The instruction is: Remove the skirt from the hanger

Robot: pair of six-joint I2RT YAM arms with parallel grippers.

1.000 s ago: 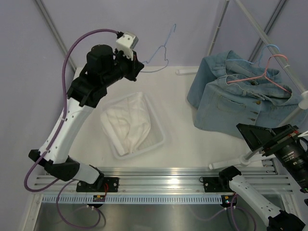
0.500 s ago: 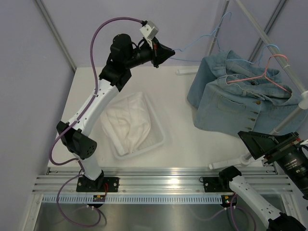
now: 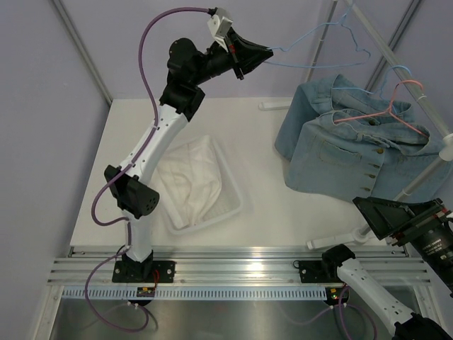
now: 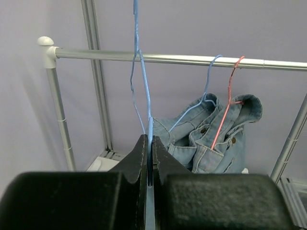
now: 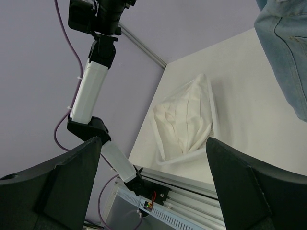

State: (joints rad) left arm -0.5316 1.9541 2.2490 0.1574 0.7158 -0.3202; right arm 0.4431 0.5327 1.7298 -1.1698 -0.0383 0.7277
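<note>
The white skirt (image 3: pixel 190 180) lies crumpled in a white plastic basket (image 3: pixel 239 207) at centre-left of the top view, its length running down the frame. The left gripper (image 3: pixel 265 51) pinches a bare blue wire hanger (image 4: pixel 147 105), which stretches rightward along the upper edge. Only the left wrist view shows it standing upright before the metal rail (image 4: pixel 168 58). The right gripper (image 5: pixel 153 143) gapes wide, lower right.

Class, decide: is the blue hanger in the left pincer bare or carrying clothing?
Bare: the blue hanger clamped in the left pincer is only wire, and the white skirt lies in the basket.
</note>
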